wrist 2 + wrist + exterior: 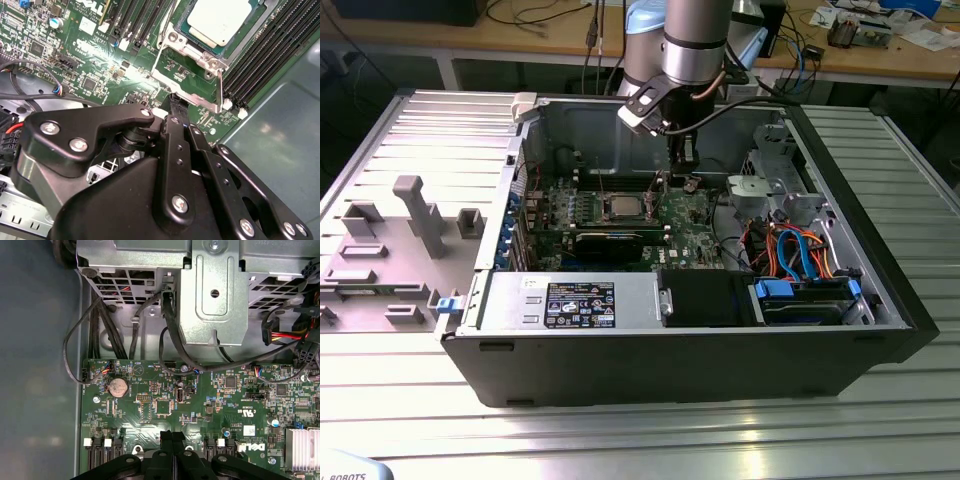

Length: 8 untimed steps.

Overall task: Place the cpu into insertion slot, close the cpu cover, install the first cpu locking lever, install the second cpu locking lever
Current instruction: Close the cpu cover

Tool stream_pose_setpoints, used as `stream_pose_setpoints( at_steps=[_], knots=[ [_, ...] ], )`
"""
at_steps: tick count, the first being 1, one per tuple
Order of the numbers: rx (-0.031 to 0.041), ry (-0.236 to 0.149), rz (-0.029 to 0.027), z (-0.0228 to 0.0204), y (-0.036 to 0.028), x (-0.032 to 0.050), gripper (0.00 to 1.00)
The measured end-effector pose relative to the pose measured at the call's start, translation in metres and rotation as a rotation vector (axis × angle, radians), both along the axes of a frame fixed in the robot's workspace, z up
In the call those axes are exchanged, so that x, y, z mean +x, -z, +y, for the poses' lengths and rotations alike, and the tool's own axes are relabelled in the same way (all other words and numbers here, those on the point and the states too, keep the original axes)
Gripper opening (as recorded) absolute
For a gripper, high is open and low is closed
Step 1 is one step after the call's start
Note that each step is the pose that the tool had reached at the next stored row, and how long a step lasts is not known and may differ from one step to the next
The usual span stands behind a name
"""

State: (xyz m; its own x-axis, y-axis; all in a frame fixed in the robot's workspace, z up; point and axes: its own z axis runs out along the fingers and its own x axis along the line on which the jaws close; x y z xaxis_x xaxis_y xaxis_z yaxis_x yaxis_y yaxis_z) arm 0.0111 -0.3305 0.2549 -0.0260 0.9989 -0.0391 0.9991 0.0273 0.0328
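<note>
Pincer, pinched narrow and empty, hovers just beside the slot, where the cpu sits with the cover seemingly down, so a lever looks to be the step in hand, calling for a careful push on that thin rod.

Open black computer case on ribbed metal table, labelled power supply, coin battery, blue cables
</note>
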Motion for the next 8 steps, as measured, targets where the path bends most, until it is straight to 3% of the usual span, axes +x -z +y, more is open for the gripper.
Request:
stream_pose_setpoints(
  at_steps=[8],
  knots=[
    [0.0,0.0,0.0,0.0,0.0,-0.0006,0.12]
  ],
)
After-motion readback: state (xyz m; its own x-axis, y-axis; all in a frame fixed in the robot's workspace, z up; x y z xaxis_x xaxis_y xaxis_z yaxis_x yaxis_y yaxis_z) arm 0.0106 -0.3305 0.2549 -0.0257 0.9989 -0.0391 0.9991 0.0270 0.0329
